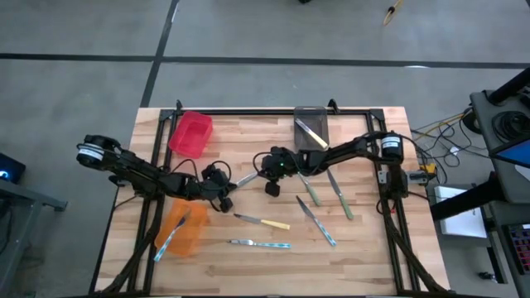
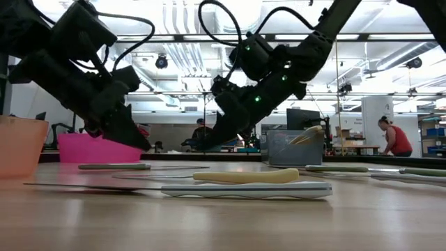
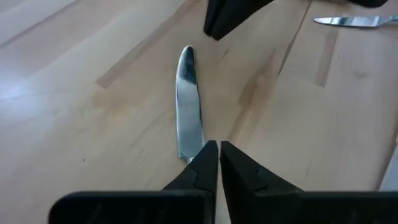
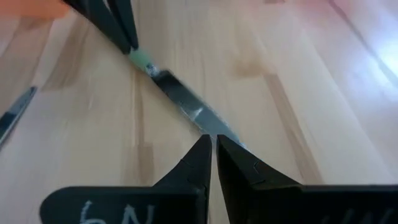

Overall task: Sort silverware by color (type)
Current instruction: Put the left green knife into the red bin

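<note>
Both arms met over the middle of the tabletop [image 1: 364,257], at either end of one green-handled knife [image 1: 246,178]. The left gripper [image 1: 225,199] had its jaws closed above the handle end of that knife, and the blade ran away from it across the wood. The right gripper [image 1: 271,171] came in from the right with its jaws together at the blade's tip; whether they pinched the tip or only touched it could not be told.

The rest of the silverware lay scattered: a yellow-handled knife [image 1: 264,221] and a blue-handled knife [image 1: 261,243] near the front centre, another blue-handled one [image 1: 317,221] to their right, and two green-handled knives [image 1: 310,190] farther right. A blue-handled knife [image 1: 171,237] lay in the orange bin [image 1: 192,240] at the near left, and a yellow-handled knife [image 1: 311,133] lay in the grey bin [image 1: 303,113] at the far side. The red bin [image 1: 191,134] stood at the far left.
</note>
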Robot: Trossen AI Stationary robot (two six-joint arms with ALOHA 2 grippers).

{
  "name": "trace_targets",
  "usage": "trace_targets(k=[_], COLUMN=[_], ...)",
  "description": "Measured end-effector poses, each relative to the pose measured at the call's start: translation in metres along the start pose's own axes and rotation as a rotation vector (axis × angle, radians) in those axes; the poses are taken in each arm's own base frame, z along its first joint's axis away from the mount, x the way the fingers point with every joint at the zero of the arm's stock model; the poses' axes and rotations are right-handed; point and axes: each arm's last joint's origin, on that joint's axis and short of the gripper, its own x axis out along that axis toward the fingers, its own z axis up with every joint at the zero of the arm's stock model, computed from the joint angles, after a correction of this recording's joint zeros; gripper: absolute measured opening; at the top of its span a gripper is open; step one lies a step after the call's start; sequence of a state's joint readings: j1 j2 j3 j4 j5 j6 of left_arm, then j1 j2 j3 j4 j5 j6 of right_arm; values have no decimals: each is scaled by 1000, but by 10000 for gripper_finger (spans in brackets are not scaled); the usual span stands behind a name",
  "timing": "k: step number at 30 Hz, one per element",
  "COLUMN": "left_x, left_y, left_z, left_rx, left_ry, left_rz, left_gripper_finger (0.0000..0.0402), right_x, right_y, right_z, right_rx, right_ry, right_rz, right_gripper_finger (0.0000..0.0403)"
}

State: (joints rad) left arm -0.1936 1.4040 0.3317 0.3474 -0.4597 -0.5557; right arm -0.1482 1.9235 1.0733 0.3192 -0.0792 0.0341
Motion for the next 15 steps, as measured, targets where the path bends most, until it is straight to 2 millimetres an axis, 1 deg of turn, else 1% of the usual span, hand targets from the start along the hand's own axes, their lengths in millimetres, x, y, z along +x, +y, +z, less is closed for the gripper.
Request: trace_targets(k=[2,5,10,15], left_x=[0,1,2,7], left_y=[0,0,0,1], left_z=[0,-2,-2,-7], left_rx=[-3,-7,-31,-20], left_ry=[5,13,9,6], left_rz=[-4,-2,4,53], left_gripper_finger=[12,37,95,145], right_x=[4,7,7,7], right_y=[0,-1,-1,-1], right_z=[-5,-7,-6,-5], right_rx=[5,20,18,17], right_ry=[8,14,-1,-9], right_rz=[0,-1,-1,0], right_gripper_finger=[18,18,18,18])
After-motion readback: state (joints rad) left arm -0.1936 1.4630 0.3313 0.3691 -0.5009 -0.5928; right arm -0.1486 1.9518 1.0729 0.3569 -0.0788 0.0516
